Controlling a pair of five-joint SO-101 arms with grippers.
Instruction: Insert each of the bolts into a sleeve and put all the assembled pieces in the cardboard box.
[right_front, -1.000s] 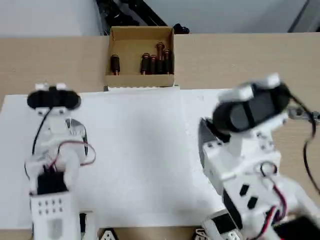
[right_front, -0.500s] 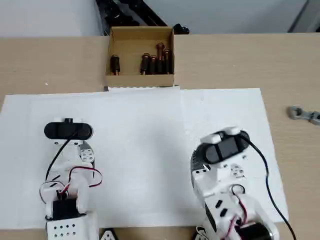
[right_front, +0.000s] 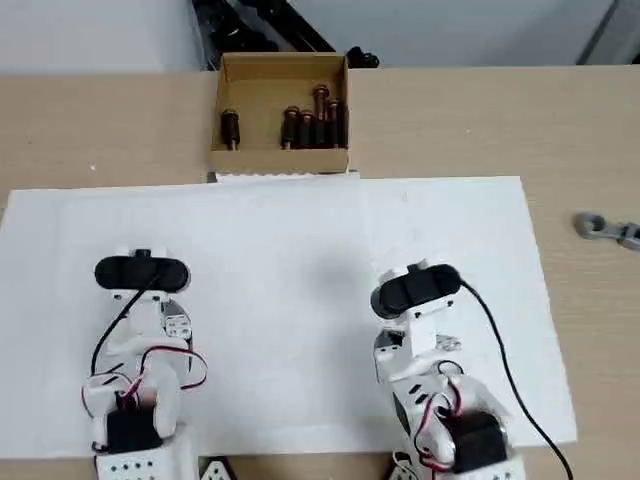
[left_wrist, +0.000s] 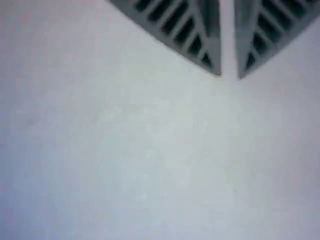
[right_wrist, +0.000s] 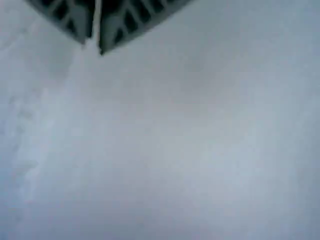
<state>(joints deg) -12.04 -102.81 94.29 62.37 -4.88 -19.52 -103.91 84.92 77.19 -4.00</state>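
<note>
Inside cardboard box (right_front: 283, 160): five assembled pieces (right_front: 320, 125); left hand (left_wrist: 229, 76), right hand (right_wrist: 96, 46) closed, empty.

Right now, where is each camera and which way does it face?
High view: fixed above the table, looking down on the white sheet, cardboard box and both arms.
Left wrist view: on the left wrist, facing close down at the sheet past the left gripper.
Right wrist view: on the right wrist, likewise facing the sheet past the right gripper.
Shared: all three show the white sheet.
</note>
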